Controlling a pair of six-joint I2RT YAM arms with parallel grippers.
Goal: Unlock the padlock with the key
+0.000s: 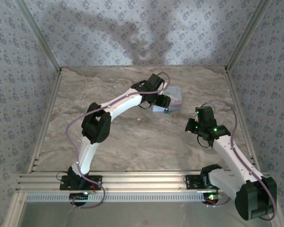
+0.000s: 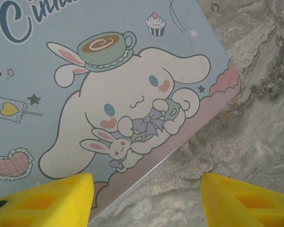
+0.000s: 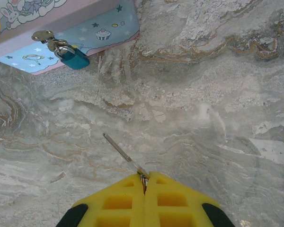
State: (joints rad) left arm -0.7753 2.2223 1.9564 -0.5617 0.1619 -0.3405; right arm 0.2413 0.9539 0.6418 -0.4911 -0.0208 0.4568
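In the right wrist view the small teal padlock (image 3: 75,58) hangs by its metal shackle from the hasp on the front of the pale blue picture tin (image 3: 92,29), at the top left. My right gripper (image 3: 145,182) is shut on the key (image 3: 123,153). Its thin silvery blade sticks out up and to the left, towards the padlock but well short of it. My left gripper (image 2: 146,205) hovers open over the near corner of the tin's lid (image 2: 109,85). One yellow finger (image 2: 47,201) is over the lid edge and the other is over the table.
The marble-patterned table (image 1: 132,137) is walled by patterned panels at the back and sides. The tin (image 1: 176,100) sits right of centre towards the back, under the left arm's wrist. The right arm (image 1: 227,151) reaches in from the near right, and its gripper stops short of the tin.
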